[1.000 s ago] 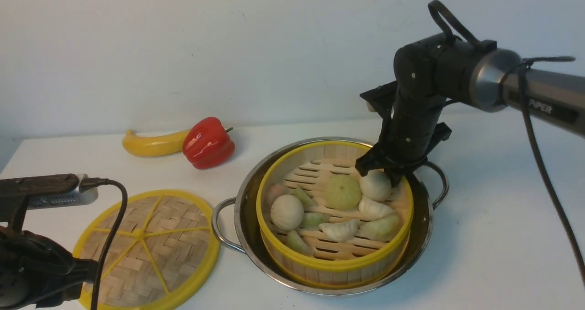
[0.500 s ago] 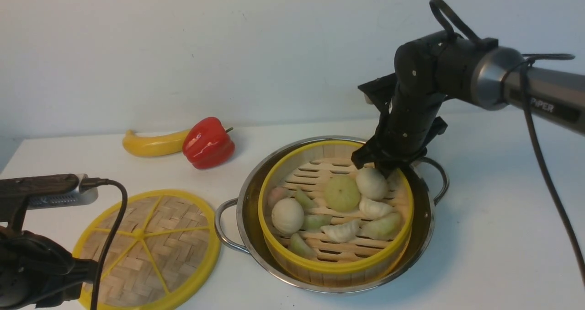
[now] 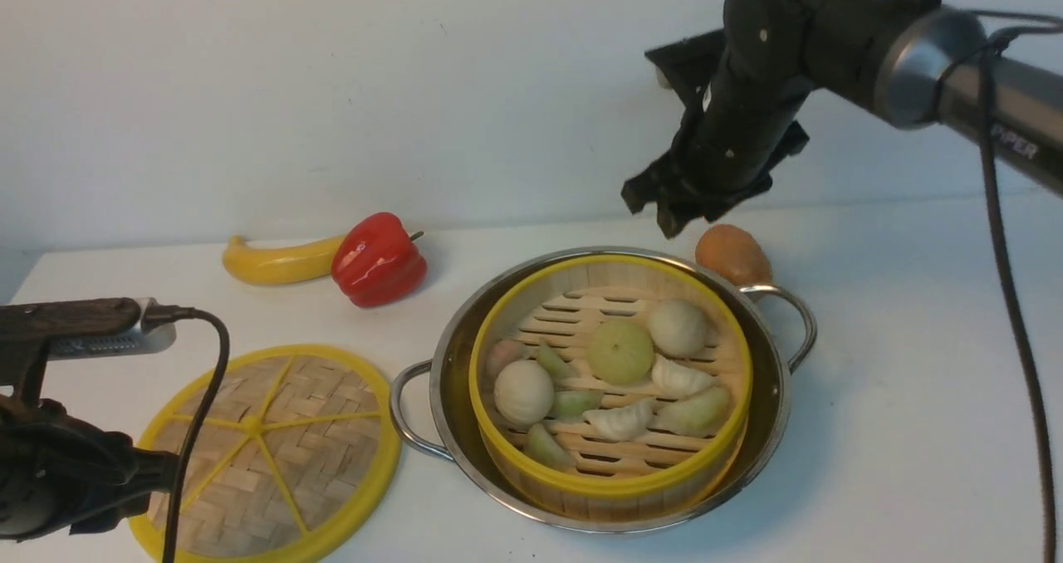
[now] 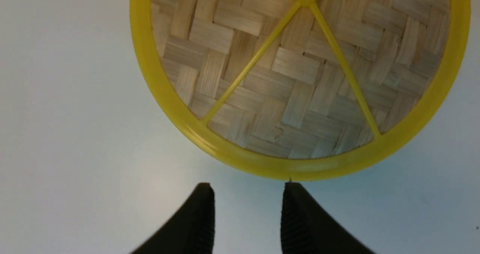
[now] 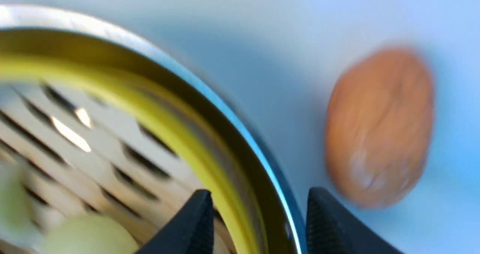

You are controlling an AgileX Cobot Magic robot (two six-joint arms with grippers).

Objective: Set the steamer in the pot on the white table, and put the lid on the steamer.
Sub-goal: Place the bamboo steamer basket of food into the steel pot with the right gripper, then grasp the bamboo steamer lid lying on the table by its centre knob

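The steamer (image 3: 610, 488), a bamboo basket with a yellow rim and toy dumplings and buns, sits inside the shiny pot (image 3: 440, 372) on the white table (image 3: 897, 380). My right gripper (image 3: 656, 210) hangs open above the pot's far rim, holding nothing. In the right wrist view the gripper (image 5: 258, 201) spans the steamer's yellow rim (image 5: 180, 134) and the pot's edge (image 5: 240, 134) from well above. The lid (image 3: 266, 455), a woven disc with yellow spokes, lies flat to the left of the pot. My left gripper (image 4: 247, 194) stands open and empty just short of the lid's rim (image 4: 292, 168).
A banana (image 3: 274, 262) and a red pepper (image 3: 378, 260) lie at the back left. A brown oval thing (image 3: 732, 254) rests behind the pot by its right handle (image 3: 797, 322), and the right wrist view shows this brown thing (image 5: 378, 126) too.
My right gripper opened, let go of the steamer's far rim and rose. The steamer now rests level in the pot. The brown thing behind came into view. The left arm moved slightly.
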